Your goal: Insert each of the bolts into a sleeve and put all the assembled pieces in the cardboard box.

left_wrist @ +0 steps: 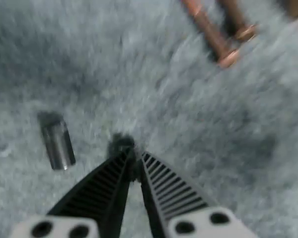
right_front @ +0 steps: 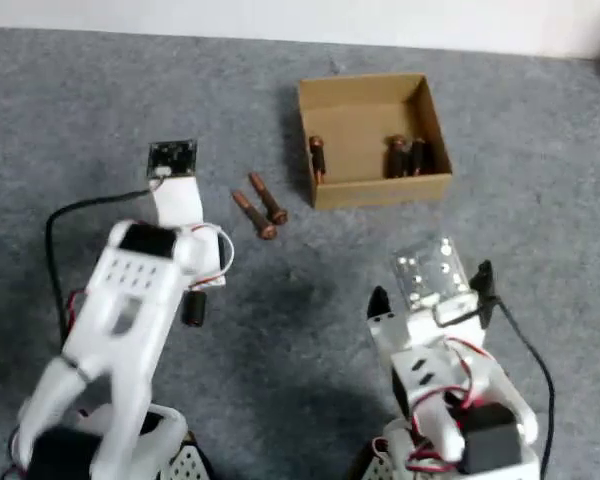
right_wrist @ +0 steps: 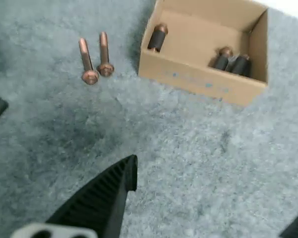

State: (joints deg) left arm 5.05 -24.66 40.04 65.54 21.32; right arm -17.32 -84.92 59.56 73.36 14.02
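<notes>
Two copper bolts lie side by side on the grey carpet, left of the cardboard box. Three assembled bolt-and-sleeve pieces lie in the box: one by its left wall and two together at the right. A loose black sleeve lies beside the left arm. My left gripper is shut just above the carpet, empty, with the sleeve close beside it and the bolts farther off. My right gripper hangs open and empty, short of the box.
The grey carpet lies bare between the two arms and in front of the box. A pale wall edge runs along the back of the table. A black cable loops at the left arm's side.
</notes>
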